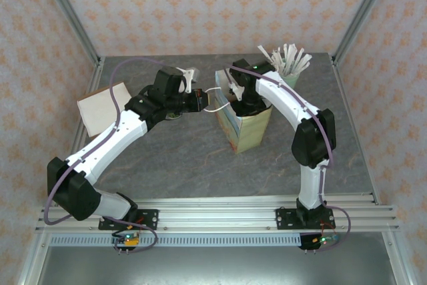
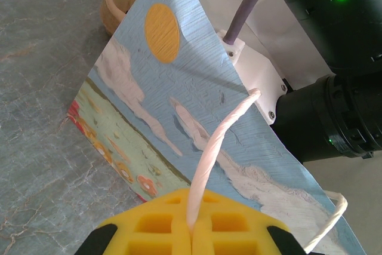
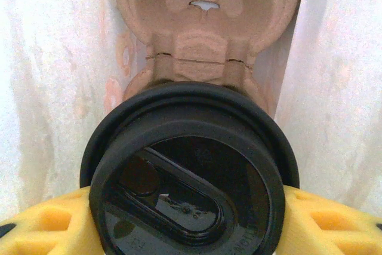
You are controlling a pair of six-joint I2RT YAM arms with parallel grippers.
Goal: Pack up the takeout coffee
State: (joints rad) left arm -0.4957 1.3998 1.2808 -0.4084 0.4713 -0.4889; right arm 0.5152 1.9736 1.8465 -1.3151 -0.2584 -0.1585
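Our right end effector (image 3: 191, 222) hangs down inside the bag (image 1: 248, 133), grasping the takeout coffee (image 3: 190, 171) (upright, lid up); our left end effector (image 2: 192, 234) clenches the handle (image 2: 218, 140).

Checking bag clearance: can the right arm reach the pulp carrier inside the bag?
Likely yes: right gripper holds the coffee between the bag walls, carrier unobstructed ahead; left gripper pinches the handle.

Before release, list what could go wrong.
1. The left gripper pinches only the thin white twisted-paper handle of the printed paper bag; a slip could close the mouth.
2. The right gripper holds the black-lidded coffee cup above the brown moulded-pulp carrier; released off its socket, it could tip.
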